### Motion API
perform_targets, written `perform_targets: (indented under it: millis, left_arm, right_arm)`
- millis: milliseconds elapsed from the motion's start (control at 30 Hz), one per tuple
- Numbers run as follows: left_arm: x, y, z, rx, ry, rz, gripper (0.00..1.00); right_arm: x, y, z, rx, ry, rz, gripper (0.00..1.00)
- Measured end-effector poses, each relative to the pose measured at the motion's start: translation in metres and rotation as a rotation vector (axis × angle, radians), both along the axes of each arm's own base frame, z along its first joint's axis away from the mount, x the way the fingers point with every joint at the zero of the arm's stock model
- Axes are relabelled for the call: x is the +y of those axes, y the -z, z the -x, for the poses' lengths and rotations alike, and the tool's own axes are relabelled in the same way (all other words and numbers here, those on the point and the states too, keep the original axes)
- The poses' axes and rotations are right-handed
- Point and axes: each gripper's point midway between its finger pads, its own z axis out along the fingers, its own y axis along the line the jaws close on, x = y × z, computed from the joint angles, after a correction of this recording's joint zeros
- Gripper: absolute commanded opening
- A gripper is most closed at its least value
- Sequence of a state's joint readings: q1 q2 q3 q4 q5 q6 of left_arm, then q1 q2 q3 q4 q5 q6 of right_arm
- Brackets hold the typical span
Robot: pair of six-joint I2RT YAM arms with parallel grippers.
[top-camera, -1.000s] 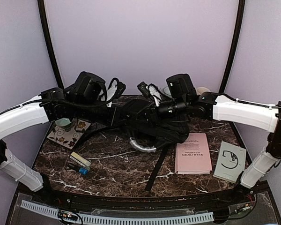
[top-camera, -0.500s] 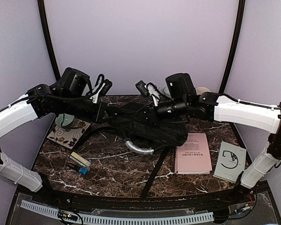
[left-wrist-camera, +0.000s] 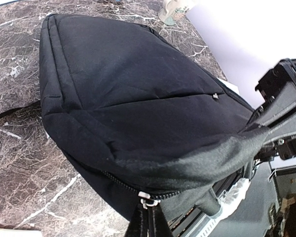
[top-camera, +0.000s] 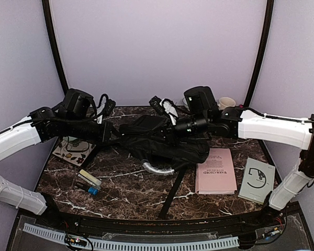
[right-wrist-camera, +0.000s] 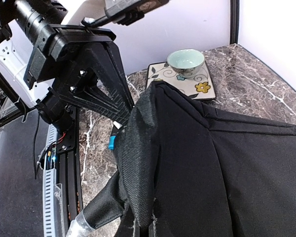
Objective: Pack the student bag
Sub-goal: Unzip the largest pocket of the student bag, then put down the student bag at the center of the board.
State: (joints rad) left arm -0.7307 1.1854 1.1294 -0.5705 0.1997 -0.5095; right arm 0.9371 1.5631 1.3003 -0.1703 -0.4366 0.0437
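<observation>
Jaws shut on black fabric: the left gripper [top-camera: 111, 134] pinches the bag [top-camera: 162, 144] beside a zipper [left-wrist-camera: 147, 196], and the right gripper [top-camera: 174, 127] clamps its opposite edge. The bag sags between them near the table's [top-camera: 125, 188] far edge. Both arms reach inward from the sides, forearms nearly level. A pink booklet [top-camera: 215, 170] lies just right of the bag.

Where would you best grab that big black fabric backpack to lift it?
Probably by the silvery-grey loop handle, coming from above on the near side: it curls out free of the black fabric backpack above the marble table.
</observation>
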Motion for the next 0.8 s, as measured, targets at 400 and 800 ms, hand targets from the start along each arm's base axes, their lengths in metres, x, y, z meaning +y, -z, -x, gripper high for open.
perform_targets:
  millis: [400,800]
  left_arm:
    - [-0.006,0.011,-0.023,0.065,-0.023,0.091,0.00]
    - [-0.009,0.020,-0.034,0.124,0.024,0.092,0.00]
  right_arm:
    - [-0.003,0.004,-0.011,-0.031,0.050,0.005,0.00]
    - [-0.007,0.016,-0.019,-0.030,0.098,0.017,0.00]
